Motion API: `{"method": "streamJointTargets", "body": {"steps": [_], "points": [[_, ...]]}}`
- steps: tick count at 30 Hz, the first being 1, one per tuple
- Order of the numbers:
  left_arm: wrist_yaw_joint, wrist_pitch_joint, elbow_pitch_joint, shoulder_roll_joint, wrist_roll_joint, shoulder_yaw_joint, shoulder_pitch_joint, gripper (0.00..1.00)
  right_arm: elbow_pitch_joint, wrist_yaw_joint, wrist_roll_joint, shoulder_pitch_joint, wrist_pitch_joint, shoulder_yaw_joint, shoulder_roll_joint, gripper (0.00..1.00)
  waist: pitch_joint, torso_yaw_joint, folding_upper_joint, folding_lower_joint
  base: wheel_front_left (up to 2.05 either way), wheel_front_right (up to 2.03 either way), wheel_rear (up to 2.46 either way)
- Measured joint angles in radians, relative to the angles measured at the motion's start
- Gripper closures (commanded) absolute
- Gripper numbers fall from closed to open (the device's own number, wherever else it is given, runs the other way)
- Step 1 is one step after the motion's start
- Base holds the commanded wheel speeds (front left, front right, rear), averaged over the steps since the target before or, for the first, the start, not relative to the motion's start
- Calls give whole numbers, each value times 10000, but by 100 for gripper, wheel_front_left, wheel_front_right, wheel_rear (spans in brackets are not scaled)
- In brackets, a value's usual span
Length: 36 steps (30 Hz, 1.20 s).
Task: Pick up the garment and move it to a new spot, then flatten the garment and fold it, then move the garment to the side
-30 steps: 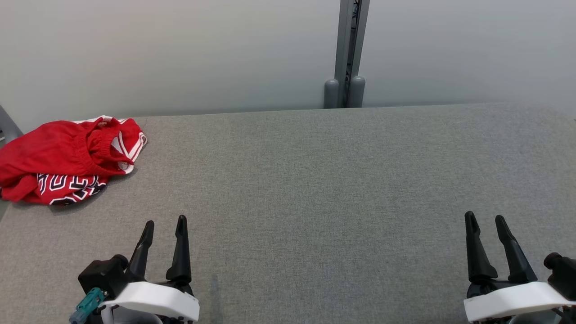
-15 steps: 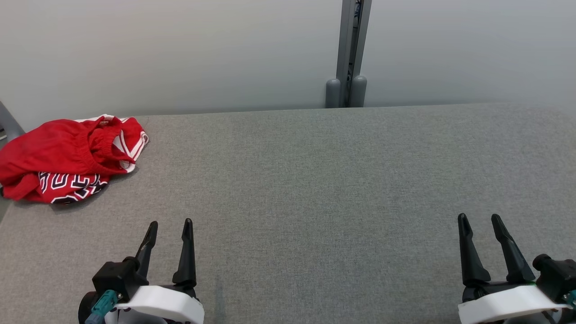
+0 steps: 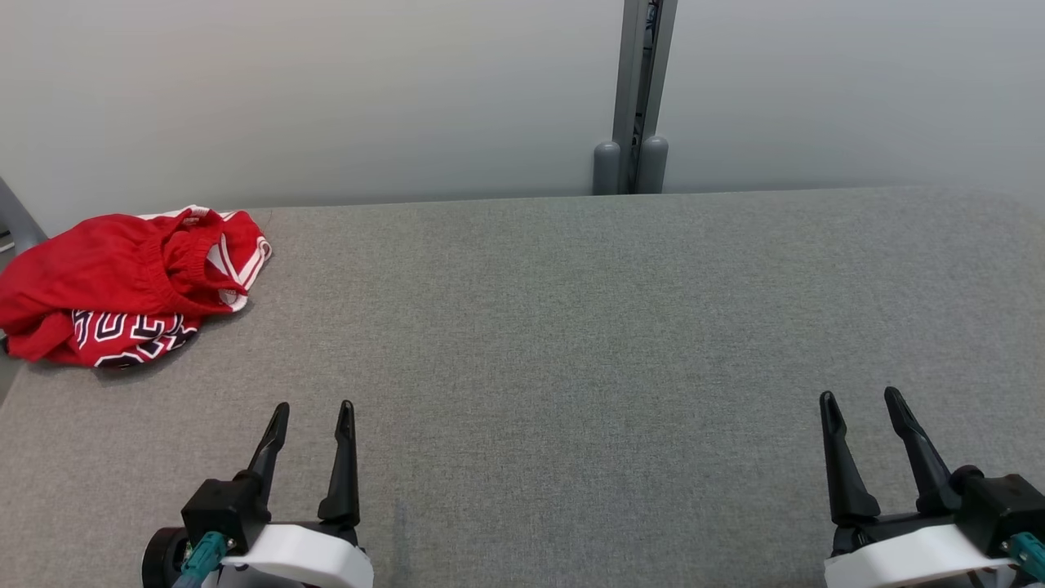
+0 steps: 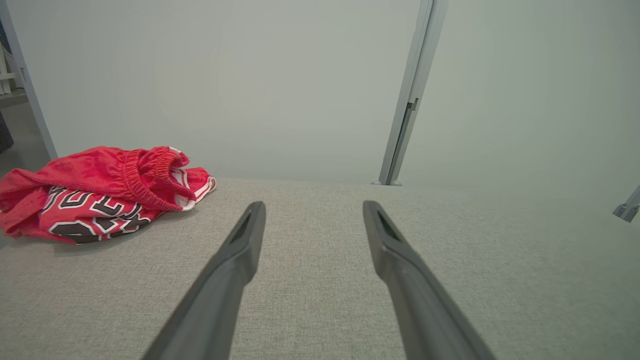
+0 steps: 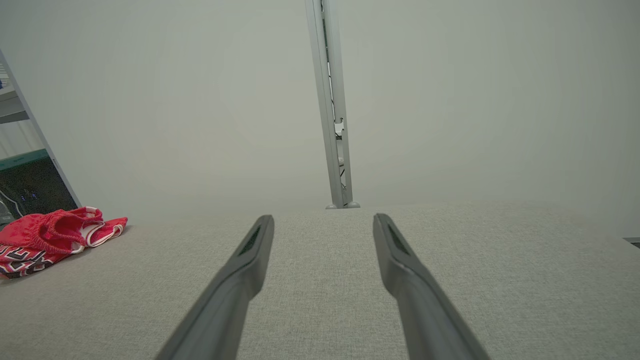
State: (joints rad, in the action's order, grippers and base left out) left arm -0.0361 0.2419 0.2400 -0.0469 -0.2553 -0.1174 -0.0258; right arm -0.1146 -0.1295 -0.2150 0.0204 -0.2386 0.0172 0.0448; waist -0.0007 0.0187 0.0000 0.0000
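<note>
While our left gripper [image 3: 314, 406] and right gripper [image 3: 859, 394] are edging inward, both spread wide and empty, we are leaving the garment [image 3: 122, 282] untouched.

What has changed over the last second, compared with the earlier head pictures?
The right gripper drifted slightly toward the robot's left, and the left gripper sank a little lower in the head view. Both stay open and empty; nothing was grasped or released. The red shorts lie crumpled at the far left corner of the table as before; their small shift is camera motion.
</note>
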Motion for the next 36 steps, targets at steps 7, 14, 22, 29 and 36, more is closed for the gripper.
{"method": "streamJointTargets", "body": {"steps": [7, 14, 22, 29, 36], "points": [[-19, 113, 54, -4, 422, -88, -1, 0, 56, -2, 483, 9, -127, 12, 4, 0, 8, 12, 0, 0, 0, 0, 0], [-88, 222, 163, -6, 708, -144, -2, 0, 92, -2, 836, 21, -217, 36, 8, 0, 17, 29, 0, 0, 0, 0, 0], [-92, 224, 268, -8, 640, -94, -8, 0, 92, -2, 836, 25, -217, 6, 12, 0, 35, 31, 0, 0, 0, 0, 0], [-90, 224, 278, -8, 640, -59, -19, 0, 98, -2, 836, 25, -217, -2, 12, 0, 38, 38, 0, 0, 0, 0, 0], [-86, 224, 278, -8, 642, -40, -23, 0, 96, -2, 836, 25, -219, -6, 12, 0, 47, 43, 0, 0, 0, 0, 0]]}}
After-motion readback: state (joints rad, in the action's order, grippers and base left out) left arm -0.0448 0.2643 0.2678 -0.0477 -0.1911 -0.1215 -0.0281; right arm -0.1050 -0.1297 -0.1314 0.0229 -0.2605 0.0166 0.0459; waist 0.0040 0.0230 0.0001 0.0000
